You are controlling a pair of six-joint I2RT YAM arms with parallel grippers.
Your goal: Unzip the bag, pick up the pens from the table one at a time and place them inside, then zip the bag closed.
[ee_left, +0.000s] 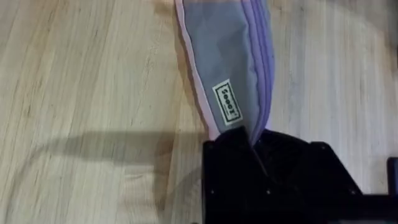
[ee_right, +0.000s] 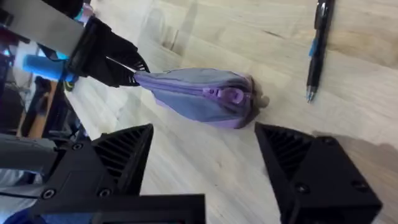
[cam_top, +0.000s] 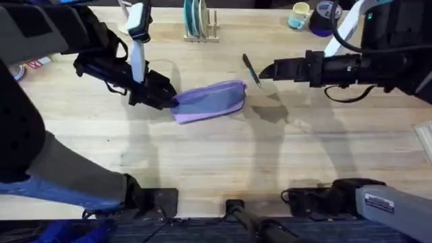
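1. My left gripper (cam_top: 169, 101) is clamped on the left end of the bag (cam_top: 209, 101); in my left wrist view the purple fabric (ee_left: 233, 68) runs straight down between my black fingers (ee_left: 236, 162) and is pinched there.
2. My right gripper (ee_right: 205, 168) stands wide apart with nothing between its fingers (ee_right: 124, 155); in the overhead view it (cam_top: 264, 71) hovers just right of the bag's far end, not touching it.
3. The bag lies on the table (cam_top: 216, 162) near the middle, long axis running left to right and slightly tilted. Its zipper pull (ee_right: 231, 95) sits at the end nearest my right gripper, and the zipper looks shut along the top edge.
4. A small label (ee_left: 227, 102) shows on the bag's grey-lavender side, close to my left fingers.
5. One dark pen (cam_top: 251, 69) with a blue section lies on the table just beyond the bag's right end, apart from it and close to my right fingertips.
6. A dish rack (cam_top: 200, 23) and a mug (cam_top: 299, 15) stand at the table's far edge.
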